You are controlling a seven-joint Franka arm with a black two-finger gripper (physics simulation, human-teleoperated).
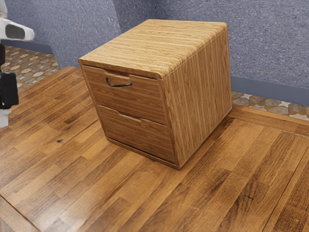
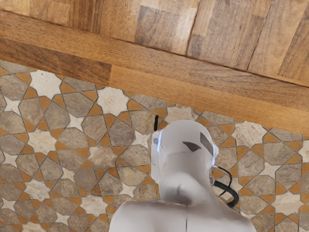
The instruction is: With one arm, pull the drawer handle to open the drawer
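Gripper state we cannot tell: our black gripper (image 1: 7, 90) is cut off at the exterior view's left edge. Well apart from it, toward the exterior view's right, a thin dark curved handle (image 1: 118, 84) sits on the top drawer (image 1: 130, 99), which lies shut in the striped wooden cabinet (image 1: 195, 92).

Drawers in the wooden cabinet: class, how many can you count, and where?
2. The upper drawer, with a thin black curved handle, sits under the top of the light wooden cabinet; the lower drawer lies beneath it, no handle visible. Other faces are hidden.
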